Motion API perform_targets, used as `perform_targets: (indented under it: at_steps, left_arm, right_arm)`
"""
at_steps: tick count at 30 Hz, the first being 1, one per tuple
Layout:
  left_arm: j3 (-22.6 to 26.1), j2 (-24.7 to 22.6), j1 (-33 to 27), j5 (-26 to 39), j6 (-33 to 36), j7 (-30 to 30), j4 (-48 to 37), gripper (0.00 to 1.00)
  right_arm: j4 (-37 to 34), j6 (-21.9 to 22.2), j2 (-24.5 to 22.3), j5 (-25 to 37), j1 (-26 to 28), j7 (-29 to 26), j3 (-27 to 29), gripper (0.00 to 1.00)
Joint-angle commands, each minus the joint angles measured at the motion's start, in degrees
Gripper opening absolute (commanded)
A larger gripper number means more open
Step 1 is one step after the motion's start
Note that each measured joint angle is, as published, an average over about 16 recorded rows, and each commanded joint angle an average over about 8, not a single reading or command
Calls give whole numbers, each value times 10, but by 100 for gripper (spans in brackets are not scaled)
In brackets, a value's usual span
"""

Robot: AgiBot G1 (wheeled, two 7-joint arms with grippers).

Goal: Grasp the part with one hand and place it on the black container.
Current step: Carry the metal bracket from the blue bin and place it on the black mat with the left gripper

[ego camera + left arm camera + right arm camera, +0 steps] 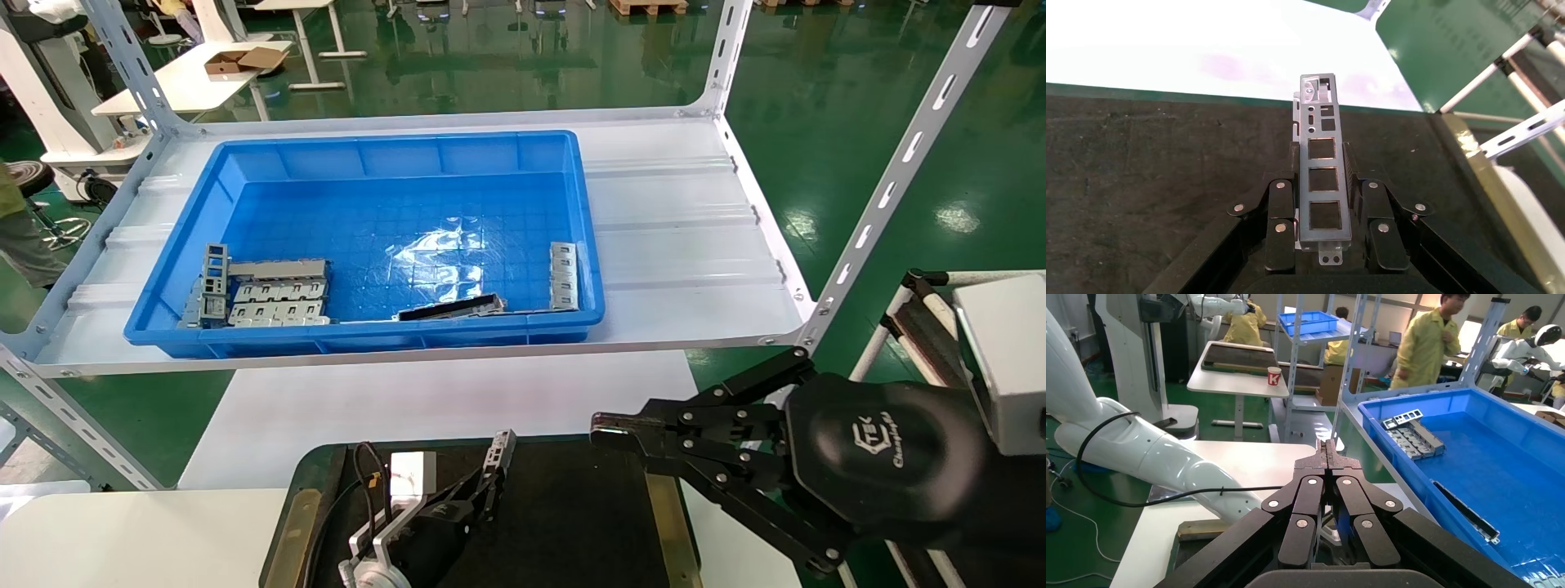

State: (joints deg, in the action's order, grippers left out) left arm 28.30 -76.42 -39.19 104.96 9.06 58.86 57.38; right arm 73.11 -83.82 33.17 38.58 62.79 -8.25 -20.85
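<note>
The part (1322,177), a slim silver-grey bar with square windows, is clamped lengthwise between the fingers of my left gripper (1321,153). In the head view the part (497,461) juts up at a slant from the left gripper (482,490) over the black container (572,523), near its far edge. Matte black container surface (1138,184) fills the background behind the held bar. Whether the bar's tip touches it I cannot tell. My right gripper (609,429) hovers shut and empty at the container's right side; its fingertips (1327,447) meet with nothing between them.
A deep blue bin (368,335) sits on the white shelf beyond the container. It holds stacked grey plates (270,294), a dark strip (453,308) and another grey piece (564,273). Slotted shelf uprights (891,180) stand at right. A white tabletop (425,408) lies between shelf and container.
</note>
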Motion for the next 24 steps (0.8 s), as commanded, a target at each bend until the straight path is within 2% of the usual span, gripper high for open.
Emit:
perform_targets:
  at_steps: [1,24]
  left_arm:
    - [-1,-2,6,5,-5,10,7,0]
    - [4,-3,38,40,-32,82,14,0]
  right_arm:
    - [0,0,0,0,0,0,0,0]
    - [0,0,0,0,0,0,0,0]
